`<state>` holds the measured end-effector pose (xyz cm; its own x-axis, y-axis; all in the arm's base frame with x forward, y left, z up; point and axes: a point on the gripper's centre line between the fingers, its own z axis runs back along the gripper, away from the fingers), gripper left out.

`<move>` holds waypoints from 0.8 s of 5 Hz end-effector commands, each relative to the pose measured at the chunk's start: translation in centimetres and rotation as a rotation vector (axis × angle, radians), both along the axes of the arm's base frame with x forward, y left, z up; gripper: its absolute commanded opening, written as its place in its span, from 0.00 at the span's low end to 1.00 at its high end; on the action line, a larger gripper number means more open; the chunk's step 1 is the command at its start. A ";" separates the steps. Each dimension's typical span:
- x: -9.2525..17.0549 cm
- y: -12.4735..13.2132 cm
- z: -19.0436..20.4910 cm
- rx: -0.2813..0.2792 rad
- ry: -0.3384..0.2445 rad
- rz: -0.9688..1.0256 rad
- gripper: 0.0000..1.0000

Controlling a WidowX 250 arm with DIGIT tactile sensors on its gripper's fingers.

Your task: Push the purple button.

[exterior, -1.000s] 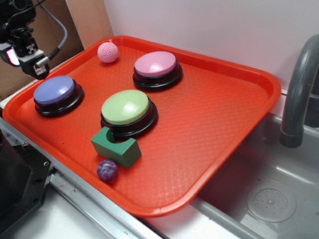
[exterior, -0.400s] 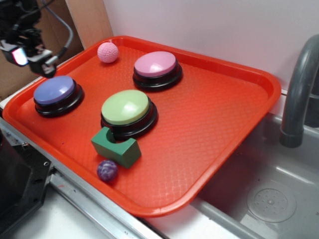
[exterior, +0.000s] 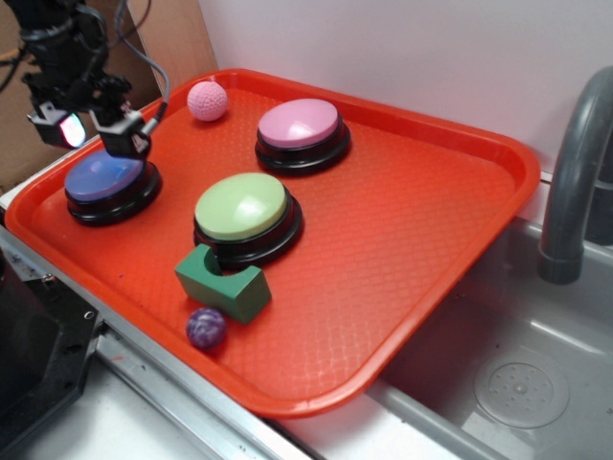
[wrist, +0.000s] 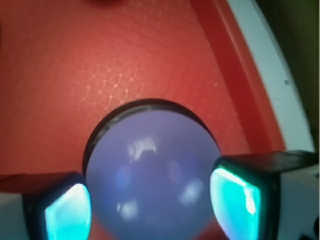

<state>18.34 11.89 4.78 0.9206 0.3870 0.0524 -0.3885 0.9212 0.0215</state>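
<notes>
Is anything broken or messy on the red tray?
Nothing stands out. The three buttons sit flat on the red tray, nothing is spilled or cracked, and the gripper hangs right over the purple button.

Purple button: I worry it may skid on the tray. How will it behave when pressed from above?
The purple button looks wide and low, so tipping seems unlikely. Its black base sits flat on the textured tray, so it probably stays put.
</notes>
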 end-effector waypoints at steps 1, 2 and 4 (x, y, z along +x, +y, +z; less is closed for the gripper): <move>1.2 -0.1 -2.3 -0.037 0.019 -0.015 1.00; 0.4 -0.2 -0.7 -0.019 0.002 -0.035 1.00; -1.4 -0.1 4.3 0.066 -0.040 -0.065 1.00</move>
<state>16.80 11.48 8.51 0.9452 0.3162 0.0810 -0.3216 0.9447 0.0642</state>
